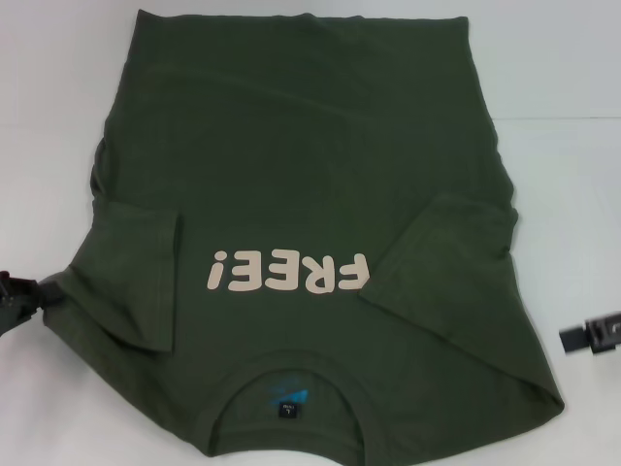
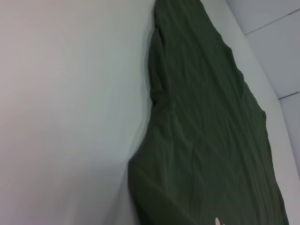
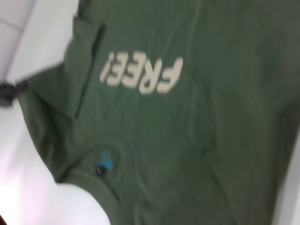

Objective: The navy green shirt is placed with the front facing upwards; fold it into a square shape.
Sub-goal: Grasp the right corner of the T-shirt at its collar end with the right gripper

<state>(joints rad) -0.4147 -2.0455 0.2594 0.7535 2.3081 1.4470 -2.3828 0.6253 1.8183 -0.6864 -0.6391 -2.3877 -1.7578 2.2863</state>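
Shirt first: the navy green shirt (image 1: 310,184), a large dark olive-green short-sleeved cotton T-shirt with cream "FREE!" lettering (image 1: 288,271) on the chest, lies front up on the white table (image 1: 563,87), its round collar (image 1: 291,388) with the small blue label (image 1: 289,396) toward the robot and its hem at the far side.

Both short sleeves are already turned in over the body: the left sleeve (image 1: 136,277) lies just inward of the left gripper (image 1: 17,296), and the right sleeve (image 1: 441,262) lies inward of the right gripper (image 1: 594,333), with the lettering between the two sleeves. Judging from that, the sleeve-folding step looks done or nearly done, and the lengthwise fold is what remains.

The left gripper sits low at the shirt's left edge, touching the cloth near the shoulder. Its fingers are pressed together, and it seems to pinch a thin layer of fabric. The right gripper stands clear of the shirt, apart from the right edge, over bare table; the state of its fingers is hidden.

The next move, as I judge it, calls for each gripper to take a corner on its own side, either at the collar end close by or at the hem far beyond them, and carry that end over the other so the edges meet evenly. Both sides would have to travel together, or the square comes out skewed and the tucked sleeves slip loose.
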